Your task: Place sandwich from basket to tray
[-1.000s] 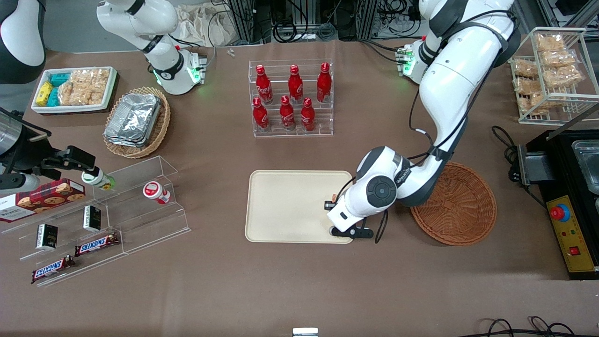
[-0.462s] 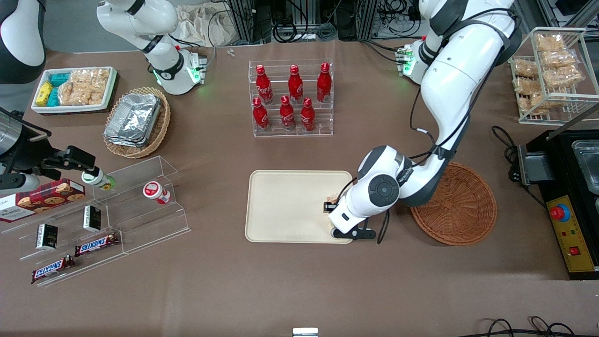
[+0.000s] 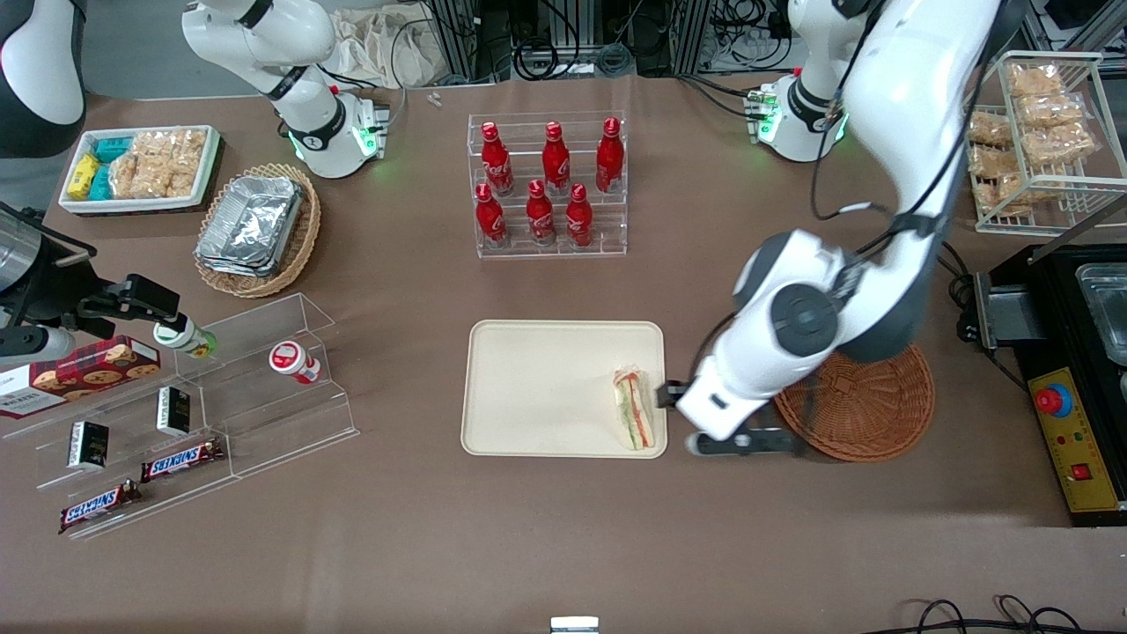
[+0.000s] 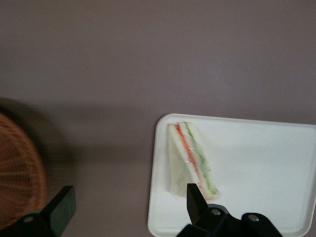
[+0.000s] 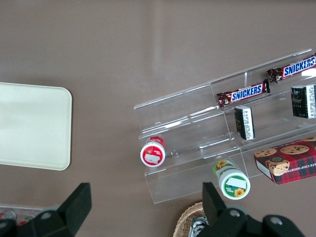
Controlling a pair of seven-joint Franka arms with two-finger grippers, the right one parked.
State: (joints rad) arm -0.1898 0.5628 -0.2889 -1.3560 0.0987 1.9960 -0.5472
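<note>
**One sandwich on the tray, end effector spread and empty**

While the working arm hangs over the brown desk (image 3: 528,546), a single sandwich (image 3: 636,408) lies flat on the one cream tray (image 3: 546,387), tucked into the tray's corner nearest the basket and close along the rim at that end. The wrist view shows the same wedge (image 4: 191,161) on the tray (image 4: 256,168), with its red and green filling layers facing up and clear wrap around it.

One round reddish-brown basket (image 3: 867,405) sits on the desk just beside the tray, toward the working arm's end, partly covered by the arm; nothing can be seen in the part that shows. Its woven rim (image 4: 19,177) appears in the wrist view too.

The end effector (image 3: 700,418) hovers above the strip of bare desk between tray and basket. In the wrist view its two dark fingers (image 4: 59,210) stand wide apart, one near the basket's edge and the other over the tray's rim by the sandwich, and they hold nothing and touch nothing.

Farther from the front camera than the tray, six red bottles (image 3: 546,180) stand in two rows of three in a clear rack. Toward the parked arm's end, two Snickers bars (image 3: 180,458) lie on a clear stepped display.
</note>
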